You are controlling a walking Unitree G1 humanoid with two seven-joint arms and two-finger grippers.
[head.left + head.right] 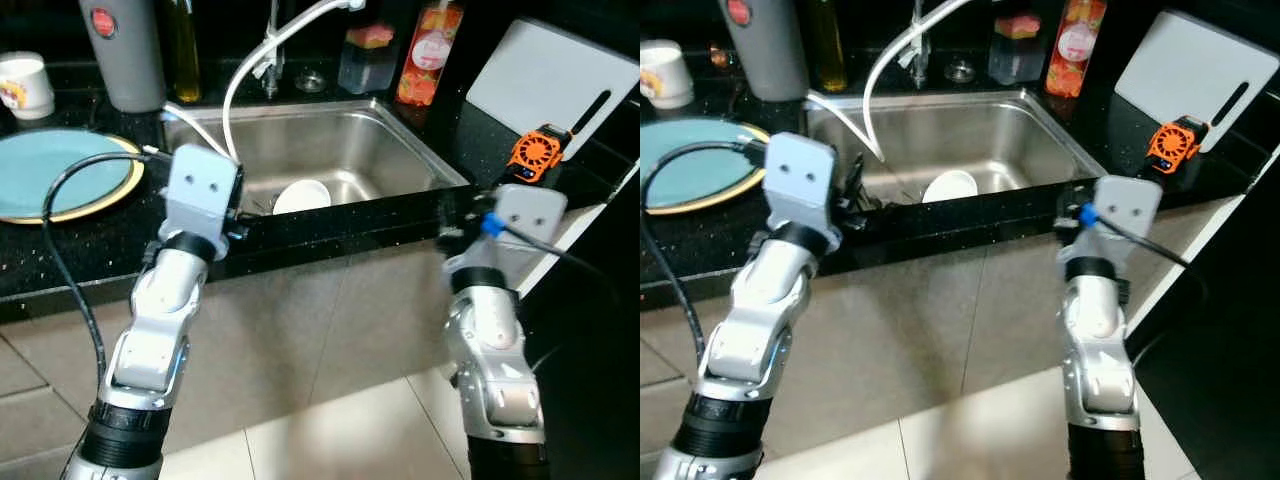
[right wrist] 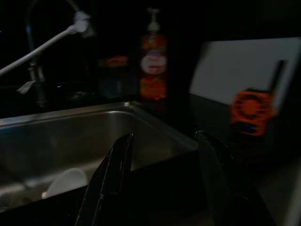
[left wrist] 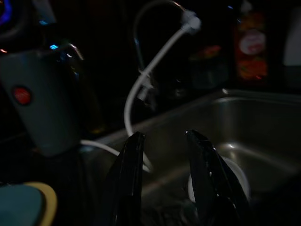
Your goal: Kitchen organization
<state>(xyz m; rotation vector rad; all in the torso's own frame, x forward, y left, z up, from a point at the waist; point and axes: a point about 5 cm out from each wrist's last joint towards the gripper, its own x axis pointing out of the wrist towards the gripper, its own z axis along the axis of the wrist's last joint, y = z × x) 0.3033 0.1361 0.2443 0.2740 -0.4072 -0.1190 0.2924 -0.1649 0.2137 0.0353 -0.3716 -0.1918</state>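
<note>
The left gripper [image 3: 164,179] hangs at the front edge of the stainless sink [image 1: 390,150], fingers spread apart and holding nothing; just past them, at the frame's centre, a white bowl [image 1: 301,196] lies on the basin floor. The right gripper [image 2: 164,183], fingers also parted and empty, sits at the sink's front right corner. Right of it, an orange handheld fan [image 1: 537,153] lies against a white cutting board [image 1: 550,75] in the upper right. At far left sits a blue plate [image 1: 55,170], with a white mug [image 1: 25,85] and grey kettle [image 1: 125,50] above. A white hose [image 1: 265,50] arcs from the faucet; an orange soap bottle [image 1: 430,50] stands behind the basin.
</note>
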